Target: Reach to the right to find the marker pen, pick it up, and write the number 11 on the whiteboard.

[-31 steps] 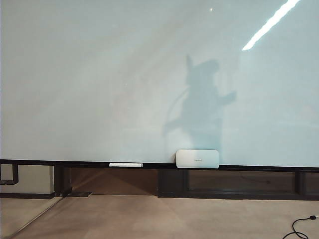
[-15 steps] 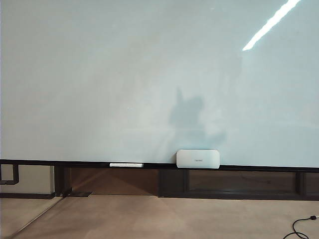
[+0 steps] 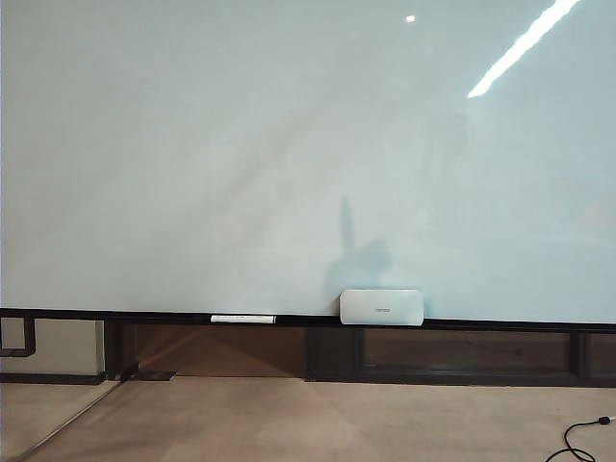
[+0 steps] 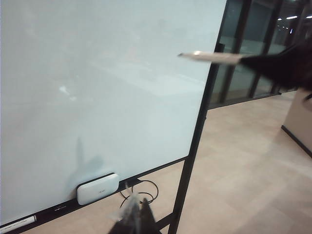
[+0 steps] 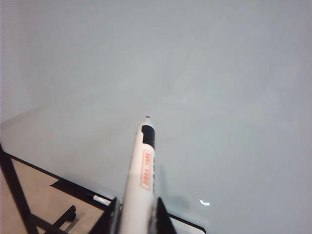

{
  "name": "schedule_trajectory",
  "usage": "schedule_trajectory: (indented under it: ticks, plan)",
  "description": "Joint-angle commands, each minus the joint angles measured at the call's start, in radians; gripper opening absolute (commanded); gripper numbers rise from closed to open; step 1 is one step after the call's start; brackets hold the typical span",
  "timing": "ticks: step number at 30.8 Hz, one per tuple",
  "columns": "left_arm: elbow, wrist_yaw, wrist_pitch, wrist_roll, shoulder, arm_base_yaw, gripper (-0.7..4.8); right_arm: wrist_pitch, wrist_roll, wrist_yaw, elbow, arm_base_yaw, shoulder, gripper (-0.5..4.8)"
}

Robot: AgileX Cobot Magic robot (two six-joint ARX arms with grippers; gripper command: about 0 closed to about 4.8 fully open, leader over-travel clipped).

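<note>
The whiteboard (image 3: 241, 154) fills the exterior view, glossy and pale, with a dark rail (image 3: 144, 316) along its lower edge. Neither gripper appears there; only an arm's faint shadow (image 3: 361, 260) lies on the board. In the right wrist view my right gripper (image 5: 136, 212) is shut on the marker pen (image 5: 143, 175). The pen's dark tip (image 5: 147, 118) points at the whiteboard (image 5: 204, 73). The left wrist view shows that pen (image 4: 212, 57) level, sticking out of the right gripper (image 4: 243, 59) beside the board's edge. My left gripper (image 4: 136, 217) is shut and holds nothing. The number 11 is not in view.
A white rounded box (image 3: 381, 306) and a white marker with a black end (image 3: 243, 319) rest on the rail. The board's dark stand post (image 4: 192, 146) runs down to the tan floor. A black cable (image 3: 582, 438) lies on the floor at the right.
The arm's shadow on the board has sunk from mid-height to just above the white box and shrunk. The box and the rail marker have not moved.
</note>
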Motion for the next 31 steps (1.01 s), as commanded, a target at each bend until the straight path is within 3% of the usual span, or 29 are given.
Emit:
schedule_trajectory:
  ticks: [1, 8, 12, 18, 31]
  plan:
    - [0.005, 0.007, 0.001, 0.018, -0.002, -0.002, -0.06, 0.229, -0.003, -0.002, -0.093, -0.009, 0.036, -0.05]
    - [0.005, -0.026, -0.032, 0.097, 0.003, -0.002, -0.06, 0.487, -0.024, 0.0, -0.171, -0.011, 0.185, -0.05]
    - [0.004, -0.057, -0.035, 0.159, 0.01, -0.002, -0.06, 0.621, -0.026, -0.057, -0.171, -0.018, 0.311, -0.05]
    - [0.004, 0.017, -0.028, 0.201, 0.065, -0.002, -0.06, 0.821, -0.017, -0.058, -0.166, -0.018, 0.449, -0.05]
    - [0.003, -0.038, 0.1, 0.228, 0.178, -0.002, -0.06, 0.773, -0.047, -0.076, 0.077, -0.018, 0.64, -0.05]
